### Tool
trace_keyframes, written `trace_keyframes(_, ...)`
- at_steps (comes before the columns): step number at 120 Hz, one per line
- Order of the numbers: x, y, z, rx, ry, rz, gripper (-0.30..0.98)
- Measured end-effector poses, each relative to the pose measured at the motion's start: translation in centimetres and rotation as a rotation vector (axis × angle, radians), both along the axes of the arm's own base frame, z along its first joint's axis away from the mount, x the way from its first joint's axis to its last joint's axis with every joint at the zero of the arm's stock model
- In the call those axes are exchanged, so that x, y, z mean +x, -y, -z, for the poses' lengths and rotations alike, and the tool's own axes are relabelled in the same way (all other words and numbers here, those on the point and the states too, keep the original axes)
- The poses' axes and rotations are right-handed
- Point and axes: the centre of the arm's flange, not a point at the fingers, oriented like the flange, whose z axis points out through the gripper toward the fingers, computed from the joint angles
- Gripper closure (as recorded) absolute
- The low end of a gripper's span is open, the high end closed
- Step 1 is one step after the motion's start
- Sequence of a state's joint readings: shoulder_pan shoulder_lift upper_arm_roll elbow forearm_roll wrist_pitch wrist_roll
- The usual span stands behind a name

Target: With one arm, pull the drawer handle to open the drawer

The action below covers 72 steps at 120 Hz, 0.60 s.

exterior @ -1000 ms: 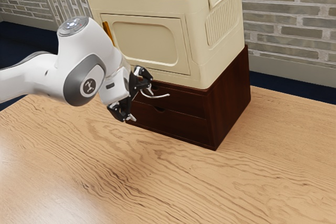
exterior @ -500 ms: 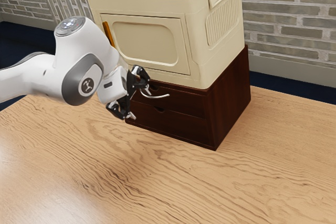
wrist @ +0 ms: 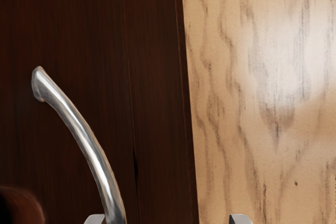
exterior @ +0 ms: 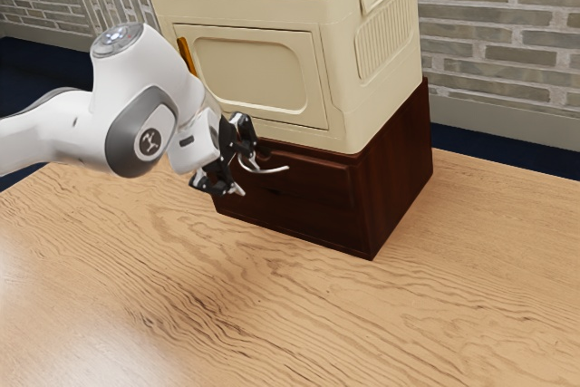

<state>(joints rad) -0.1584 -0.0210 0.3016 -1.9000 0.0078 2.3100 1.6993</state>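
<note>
Started to open, but only a little

Has now brought the upper drawer (exterior: 315, 180) slightly out from the dark wooden cabinet (exterior: 399, 169) on the table (exterior: 408, 314). Has the gripper (exterior: 247, 169) open, seemingly with one finger against the curved metal handle (exterior: 271, 170). Should pull further, carefully, to avoid slipping

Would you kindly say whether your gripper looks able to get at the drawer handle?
Very likely, yes: the gripper is open at the handle, whose curved bar seems to run between the fingers, close to one, and I see nothing in the way.
</note>
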Motion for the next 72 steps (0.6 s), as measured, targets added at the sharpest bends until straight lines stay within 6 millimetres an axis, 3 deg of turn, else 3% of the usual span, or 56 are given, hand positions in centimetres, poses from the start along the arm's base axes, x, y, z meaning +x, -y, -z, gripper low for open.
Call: trace_keyframes(72, -0.16, -0.17, -0.03, -0.043, -0.012, -0.018, 0.68)
